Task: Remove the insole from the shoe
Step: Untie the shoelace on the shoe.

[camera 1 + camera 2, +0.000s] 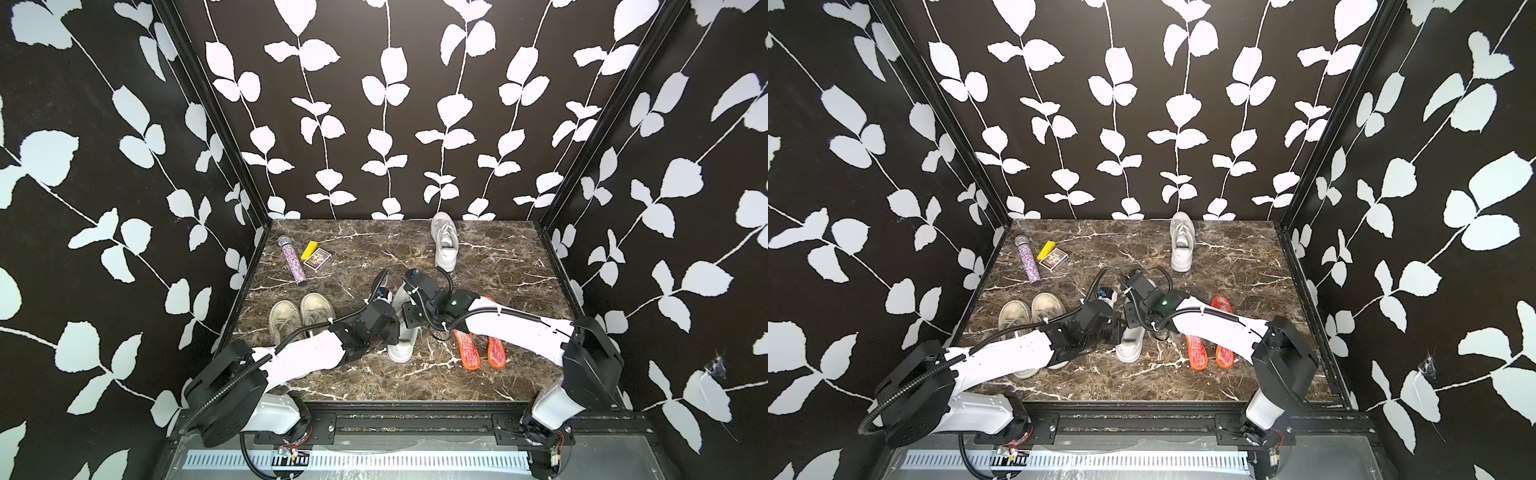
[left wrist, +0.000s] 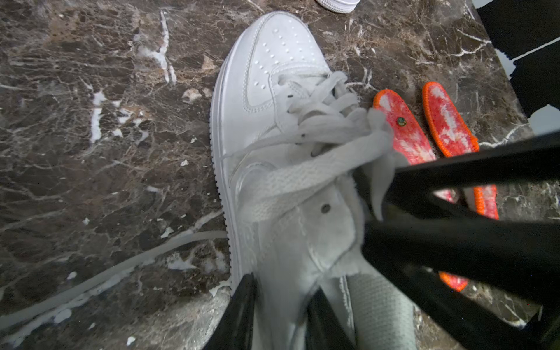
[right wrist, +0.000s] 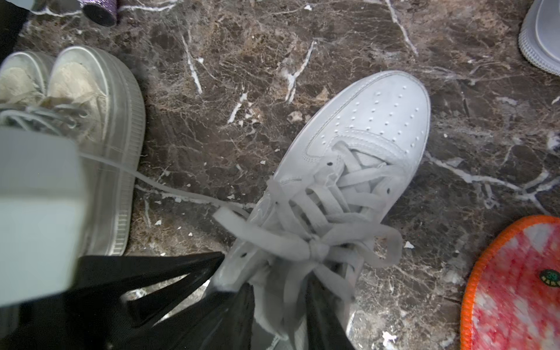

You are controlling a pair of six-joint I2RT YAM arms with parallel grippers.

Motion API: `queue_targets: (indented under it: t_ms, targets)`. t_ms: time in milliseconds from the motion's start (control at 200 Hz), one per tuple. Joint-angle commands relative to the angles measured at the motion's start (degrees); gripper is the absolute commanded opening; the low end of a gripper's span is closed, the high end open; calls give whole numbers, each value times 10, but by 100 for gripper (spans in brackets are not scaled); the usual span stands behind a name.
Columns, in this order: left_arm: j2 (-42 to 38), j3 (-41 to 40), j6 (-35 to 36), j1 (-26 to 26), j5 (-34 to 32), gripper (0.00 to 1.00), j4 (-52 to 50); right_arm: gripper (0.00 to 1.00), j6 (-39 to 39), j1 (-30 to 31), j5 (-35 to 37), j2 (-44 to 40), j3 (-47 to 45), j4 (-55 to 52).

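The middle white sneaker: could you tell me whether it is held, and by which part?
The left gripper clamps the white sneaker at its side collar; the right gripper pinches its tongue.

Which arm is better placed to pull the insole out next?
Probably right. The left fingers clamp the side wall of the white sneaker, steadying it; the right fingers hold its tongue at the opening.

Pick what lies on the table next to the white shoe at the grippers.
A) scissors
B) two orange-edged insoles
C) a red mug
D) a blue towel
B: the orange-edged insoles lie flat on the marble table beside the white shoe.
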Motion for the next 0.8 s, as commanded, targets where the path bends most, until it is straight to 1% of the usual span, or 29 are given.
queue_targets:
  t_ms: [0, 130, 275, 325, 420, 465, 620, 685, 715, 795]
  targets:
    - [-18, -14, -8, -2, 6, 29, 9, 28, 3, 3, 27, 16, 12, -25]
    - [-20, -14, -7, -3, 5, 29, 11, 26, 4, 3, 32, 32, 21, -30]
    - [-20, -14, -7, -2, 4, 29, 11, 19, 5, 4, 42, 34, 23, -34]
    - [-19, -13, -7, -2, 5, 29, 10, 16, 4, 4, 43, 31, 23, -35]
    - [-14, -9, -6, -2, 3, 29, 9, 5, 4, 4, 44, 24, 19, -33]
    - [-12, -6, -5, -2, 3, 31, 9, 0, 2, 4, 40, 18, 17, -30]
    - [-3, 5, 13, -2, 1, 38, 32, 0, -13, 5, -6, -6, 9, -8]
    - [4, 19, 26, -2, 1, 41, 31, 0, -10, 5, -12, -9, 4, -1]
    - [9, 25, 32, -2, 1, 42, 29, 0, -11, 5, -13, -29, 0, 4]
    - [14, 39, 33, 1, -17, 42, 22, 0, -15, 4, -15, -46, -12, 16]
